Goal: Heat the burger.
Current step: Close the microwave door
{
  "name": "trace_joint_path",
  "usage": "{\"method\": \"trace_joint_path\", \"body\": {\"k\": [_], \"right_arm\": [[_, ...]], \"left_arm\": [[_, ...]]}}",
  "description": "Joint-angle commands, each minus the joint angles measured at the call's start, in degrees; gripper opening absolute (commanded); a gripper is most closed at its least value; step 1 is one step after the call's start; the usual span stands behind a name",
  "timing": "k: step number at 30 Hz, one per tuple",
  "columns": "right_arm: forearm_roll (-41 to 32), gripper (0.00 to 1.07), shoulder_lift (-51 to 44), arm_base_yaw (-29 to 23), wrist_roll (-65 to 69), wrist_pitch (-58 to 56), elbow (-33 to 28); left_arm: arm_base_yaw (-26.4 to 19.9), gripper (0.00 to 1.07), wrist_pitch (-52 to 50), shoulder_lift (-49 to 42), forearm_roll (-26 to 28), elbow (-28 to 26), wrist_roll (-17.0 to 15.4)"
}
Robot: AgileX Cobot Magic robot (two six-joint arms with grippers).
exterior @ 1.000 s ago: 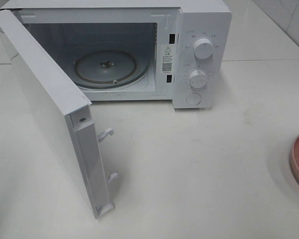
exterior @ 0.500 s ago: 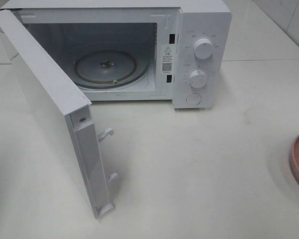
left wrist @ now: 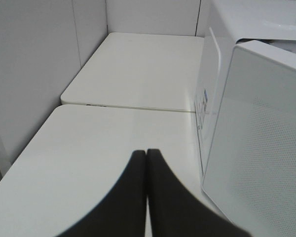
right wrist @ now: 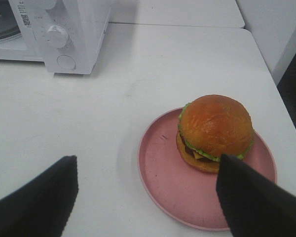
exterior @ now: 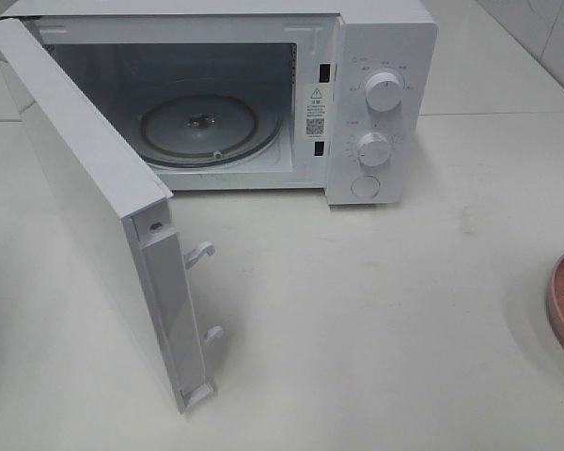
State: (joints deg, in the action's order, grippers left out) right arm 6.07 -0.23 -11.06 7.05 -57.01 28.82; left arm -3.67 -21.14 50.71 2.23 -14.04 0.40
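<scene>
your left gripper [left wrist: 147, 163] is pressed together beside the microwave door [left wrist: 259, 143]; your right gripper [right wrist: 147, 192] is spread wide above the burger [right wrist: 215, 132] on its pink plate [right wrist: 163, 168], holding nothing.

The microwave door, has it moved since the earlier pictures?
No. The door stands open at the same angle, its lower corner at the same spot on the table before the microwave.

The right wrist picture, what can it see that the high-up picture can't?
Only the right wrist view shows the burger, sitting toward one side of the pink plate, and the open right gripper empty above the table. Only the high view shows the microwave's open door, swung wide, and the whole upper knob. Both show the microwave, its lower knob, the glass turntable and the white table.
</scene>
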Motion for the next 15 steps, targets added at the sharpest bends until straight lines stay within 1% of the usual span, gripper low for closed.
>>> {"method": "trace_joint_path", "body": {"k": [1,2,3,4,5,6,7,8,9,10,12,14,15], "right_arm": [[0.2,0.75,-1.8,0.4,-0.1,-0.2,-0.1],[0.2,0.75,-1.8,0.4,-0.1,-0.2,-0.1],[0.2,0.75,-1.8,0.4,-0.1,-0.2,-0.1],[0.2,0.75,-1.8,0.4,-0.1,-0.2,-0.1],[0.2,0.75,-1.8,0.4,-0.1,-0.2,-0.1],[0.2,0.75,-1.8,0.4,-0.1,-0.2,-0.1],[0.2,0.75,-1.8,0.4,-0.1,-0.2,-0.1],[0.2,0.75,-1.8,0.4,-0.1,-0.2,-0.1],[0.2,0.75,-1.8,0.4,-0.1,-0.2,-0.1],[0.2,0.75,-1.8,0.4,-0.1,-0.2,-0.1],[0.2,0.75,-1.8,0.4,-0.1,-0.2,-0.1],[0.2,0.75,-1.8,0.4,-0.1,-0.2,-0.1],[0.2,0.75,-1.8,0.4,-0.1,-0.2,-0.1]], "left_arm": [[0.1,0.0,-9.2,6.5,-11.9,0.2,-7.2],[0.1,0.0,-9.2,6.5,-11.9,0.2,-7.2],[0.1,0.0,-10.5,8.3,-13.9,0.2,-9.1],[0.1,0.0,-13.3,11.4,-18.4,0.2,-13.3],[0.1,0.0,-13.3,11.4,-18.4,0.2,-13.3],[0.1,0.0,-15.8,14.1,-22.3,0.2,-16.4],[0.1,0.0,-15.8,14.1,-22.3,0.2,-16.4],[0.1,0.0,-17.2,15.2,-23.8,0.2,-17.5],[0.1,0.0,-20.2,17.9,-27.1,0.2,-19.3],[0.1,0.0,-20.2,17.9,-27.1,0.2,-19.3],[0.3,0.0,-23.8,20.8,-29.5,-0.2,-20.7],[0.9,0.0,-25.2,21.7,-29.6,-0.2,-20.6],[2.9,0.0,-26.5,23.4,-28.8,-0.2,-19.6]]}}
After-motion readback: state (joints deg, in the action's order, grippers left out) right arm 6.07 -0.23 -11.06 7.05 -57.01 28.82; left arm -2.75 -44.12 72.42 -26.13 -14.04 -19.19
